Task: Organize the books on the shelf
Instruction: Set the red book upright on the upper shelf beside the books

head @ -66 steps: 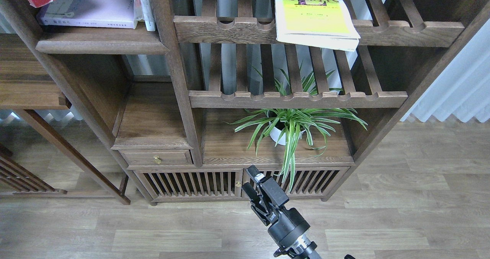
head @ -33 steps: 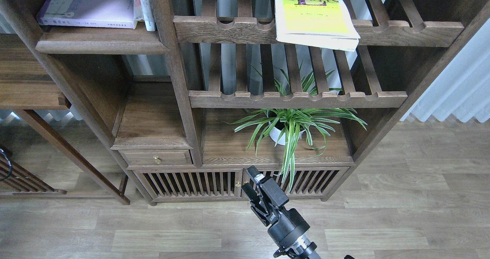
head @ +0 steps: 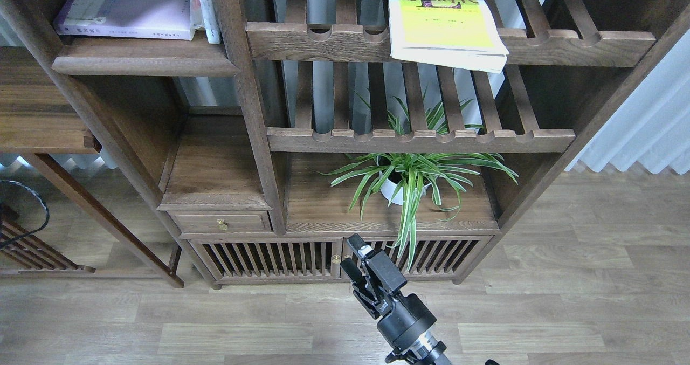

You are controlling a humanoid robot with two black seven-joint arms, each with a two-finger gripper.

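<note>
Right claw (head: 353, 257) hangs low – fingers slightly spread, gripping nothing; yellow-green book (head: 443, 20) overhangs slatted rack (head: 566, 44).

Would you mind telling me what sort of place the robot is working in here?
Probably a living room or study, or a mock-up of one: a large dark wooden bookcase holding books such as the yellow-green book, a potted plant on a lower shelf, wood-look flooring and pale curtains behind.
</note>
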